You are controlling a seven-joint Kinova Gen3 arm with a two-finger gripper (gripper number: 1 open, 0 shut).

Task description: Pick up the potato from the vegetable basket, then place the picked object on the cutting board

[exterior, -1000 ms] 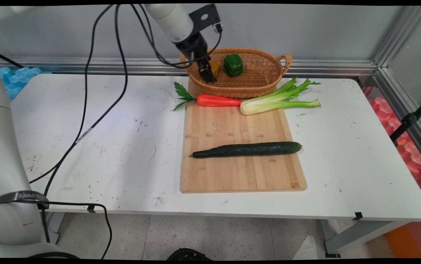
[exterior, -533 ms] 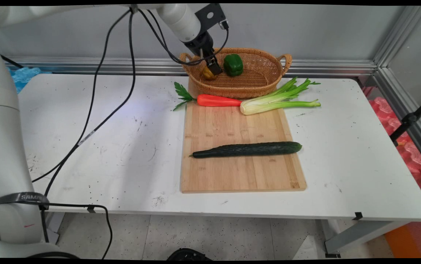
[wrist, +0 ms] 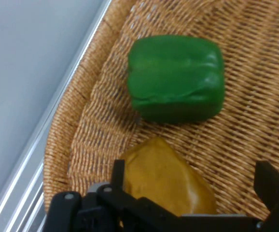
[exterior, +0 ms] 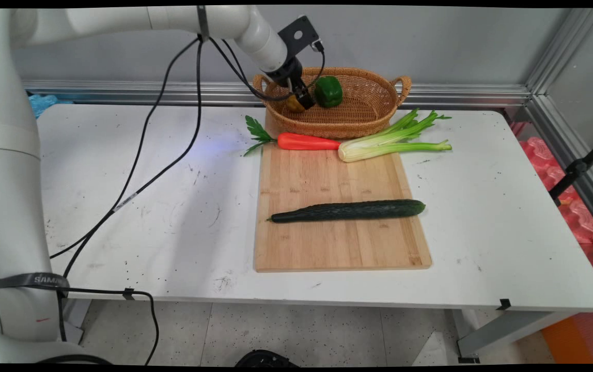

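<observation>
The white arm reaches in from the upper left, its last link slanting down and to the right so that the black gripper (exterior: 304,101) dips into the left end of the wicker basket (exterior: 363,111) at the back of the table (exterior: 121,196). Black cables hang in loops from the arm down to the table's left side.

In the hand view the gripper (wrist: 197,193) stands with its two fingers set wide apart, one on each side of a yellow pepper (wrist: 166,181) that lies on the basket's woven floor (wrist: 255,96). The fingers straddle the pepper (whether either pad touches its skin cannot be made out). Just beyond it in that view, close by but seemingly apart, sits a green pepper (wrist: 175,77); in the main view the green pepper (exterior: 328,91) is just to the right of the gripper and the yellow pepper (exterior: 294,105) shows at its left.

In front of the basket a carrot (exterior: 307,141) and a celery stalk (exterior: 389,142) lie across the far edge of a wooden cutting board (exterior: 327,243), and a cucumber (exterior: 348,210) lies lengthwise across the board's middle, well apart from the gripper.
</observation>
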